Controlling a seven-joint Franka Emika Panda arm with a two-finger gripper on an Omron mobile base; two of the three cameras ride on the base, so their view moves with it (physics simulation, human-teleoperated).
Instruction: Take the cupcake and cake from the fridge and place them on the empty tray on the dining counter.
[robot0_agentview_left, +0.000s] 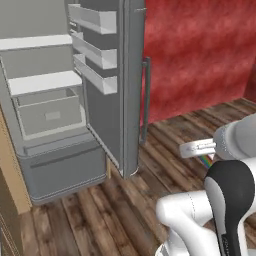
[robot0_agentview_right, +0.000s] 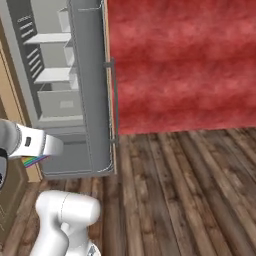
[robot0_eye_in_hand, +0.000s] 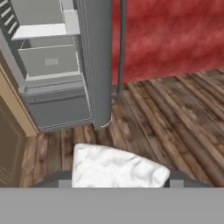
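Observation:
My gripper is shut on the cake, a white-topped wedge that sits between the dark fingertips in the hand view. The cake's coloured layers peek out under the hand in the left base view, and the cake also shows in the right base view. The hand hovers above the floor, in front of and to the right of the fridge. The fridge stands open, with white shelves and a grey drawer that hold nothing I can see. The cupcake, the tray and the dining counter are out of view.
The open fridge door, with its bins and long handle, juts out toward me. A red wall stands behind it. A tan cabinet side flanks the fridge on the left. Wooden floor spreads to the right.

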